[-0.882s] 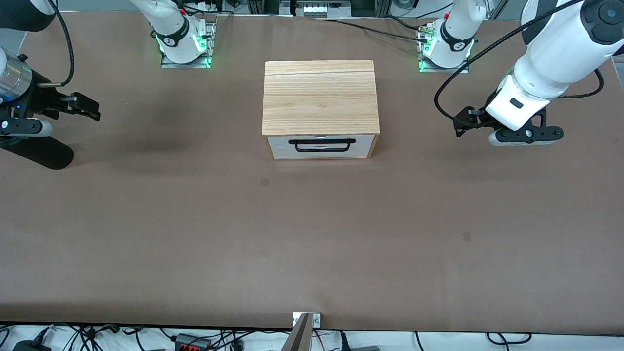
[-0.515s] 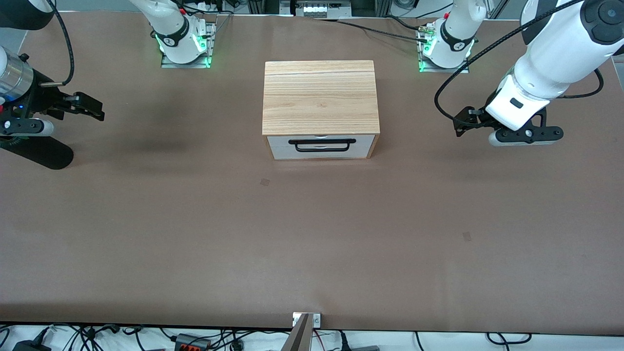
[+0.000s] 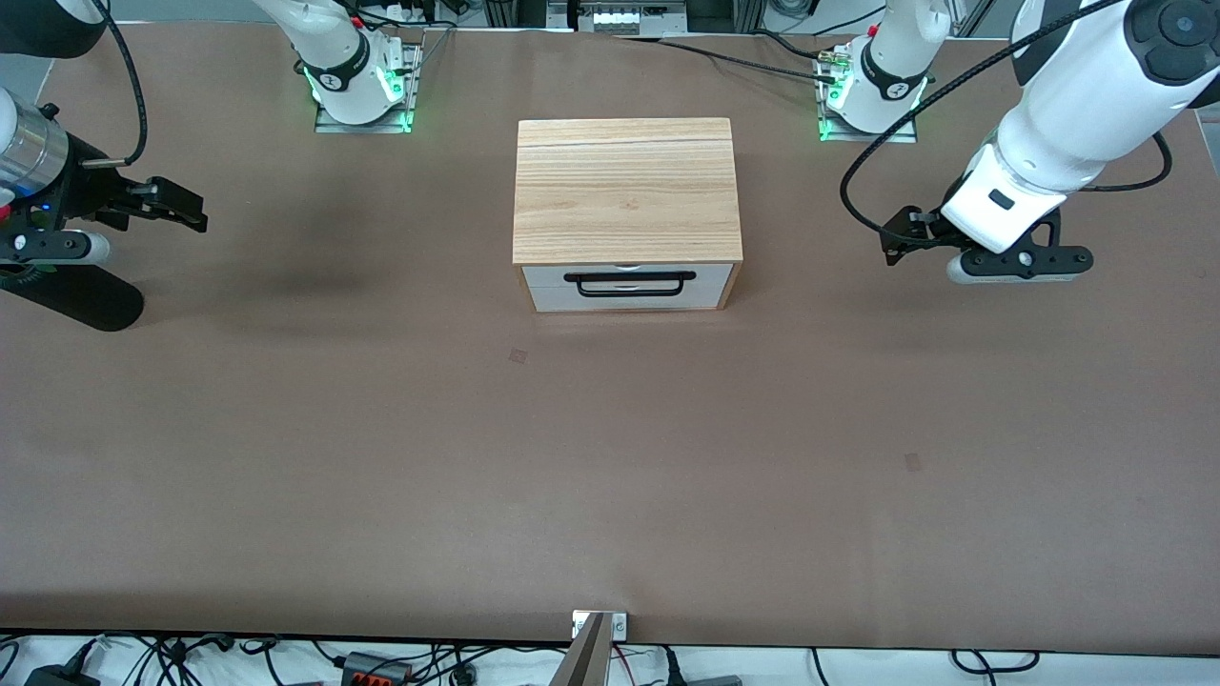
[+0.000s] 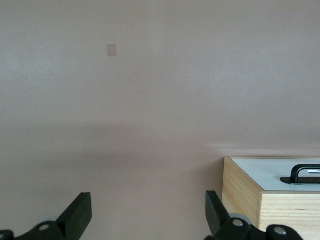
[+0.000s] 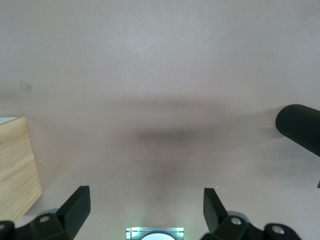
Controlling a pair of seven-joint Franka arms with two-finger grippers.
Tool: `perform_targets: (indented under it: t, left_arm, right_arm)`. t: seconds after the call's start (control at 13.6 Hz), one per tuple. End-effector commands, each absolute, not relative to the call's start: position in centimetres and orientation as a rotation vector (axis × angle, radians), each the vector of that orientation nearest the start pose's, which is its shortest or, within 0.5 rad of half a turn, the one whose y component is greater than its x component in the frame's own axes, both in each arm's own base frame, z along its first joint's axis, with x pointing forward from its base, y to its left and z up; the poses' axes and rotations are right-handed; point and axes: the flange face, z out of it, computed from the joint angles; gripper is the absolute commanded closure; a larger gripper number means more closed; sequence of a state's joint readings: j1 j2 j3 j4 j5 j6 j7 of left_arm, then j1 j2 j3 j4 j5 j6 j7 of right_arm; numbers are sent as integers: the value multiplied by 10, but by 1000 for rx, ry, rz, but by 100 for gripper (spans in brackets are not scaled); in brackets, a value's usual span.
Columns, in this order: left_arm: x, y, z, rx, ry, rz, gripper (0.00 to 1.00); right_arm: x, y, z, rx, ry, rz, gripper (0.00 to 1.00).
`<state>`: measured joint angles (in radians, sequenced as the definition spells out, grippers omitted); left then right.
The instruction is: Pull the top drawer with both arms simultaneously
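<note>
- The left gripper [image 3: 896, 243] hangs over bare table toward the left arm's end, at about three o'clock from the cabinet [image 3: 627, 191] in the front view. Its fingers [image 4: 80, 215] are spread wide and hold nothing.
- The right gripper [image 3: 181, 208] hangs over bare table toward the right arm's end, at about nine o'clock from the cabinet, also wide and empty; its fingers [image 5: 77, 207] show this in the right wrist view.
- The top drawer [image 3: 629, 274] is shut, its white front flush with the cabinet, facing the front camera at six o'clock.
- The black handle [image 3: 629, 283] is untouched; both grippers are well apart from it.
- Over the last second each gripper has crept slightly inward toward the cabinet.
- This looks like the start of the approach: no pulling has begun, and both arms must first reach the handle.
</note>
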<state>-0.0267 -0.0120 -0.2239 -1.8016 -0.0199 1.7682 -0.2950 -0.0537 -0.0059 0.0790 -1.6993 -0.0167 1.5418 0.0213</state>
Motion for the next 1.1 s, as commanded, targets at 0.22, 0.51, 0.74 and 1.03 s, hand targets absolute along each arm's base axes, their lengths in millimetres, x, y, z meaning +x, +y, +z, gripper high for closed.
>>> perform_targets:
  t: [0.22, 0.51, 0.74, 1.03]
  left_arm:
    - [558, -189, 500, -3260, -20, 45, 0]
    - [566, -234, 461, -3345, 80, 58, 0]
    - [569, -248, 444, -3395, 137, 79, 0]
    - [588, -236, 396, -3583, 476, 129, 0]
  right_arm:
    - [538, 21, 557, -3131, -36, 364, 0]
    - [540, 47, 534, -3118, -113, 479, 0]
    - [554, 75, 490, -2948, -145, 572, 0]
    - [575, 126, 422, -2639, -91, 635, 0]
